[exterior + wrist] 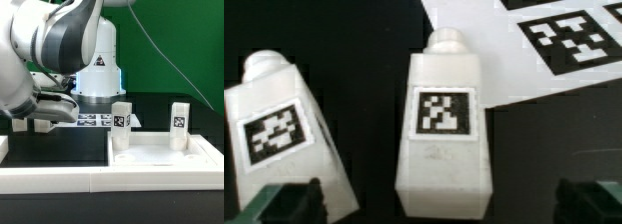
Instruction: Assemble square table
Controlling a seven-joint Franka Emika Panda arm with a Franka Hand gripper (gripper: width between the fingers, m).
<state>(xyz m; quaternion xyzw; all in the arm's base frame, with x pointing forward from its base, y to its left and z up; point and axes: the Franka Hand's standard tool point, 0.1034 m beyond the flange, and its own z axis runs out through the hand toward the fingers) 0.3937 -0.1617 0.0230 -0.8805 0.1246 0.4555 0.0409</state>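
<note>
In the exterior view the white square table top [165, 152] lies on the black surface at the right. Two white tagged legs [121, 122] [179, 118] stand upright on its far corners. My gripper [40, 122] is low at the left, away from the top. In the wrist view two more white tagged legs lie on the black surface. One leg [446, 120] lies between my open fingers [287, 205], with a gap on each side. The other leg [278, 130] lies beneath one finger. My gripper [441, 205] holds nothing.
The marker board [95, 120] lies behind my gripper at the robot's base; it also shows in the wrist view [562, 40], just beyond the legs' tips. A long white rail [60, 180] crosses the black surface.
</note>
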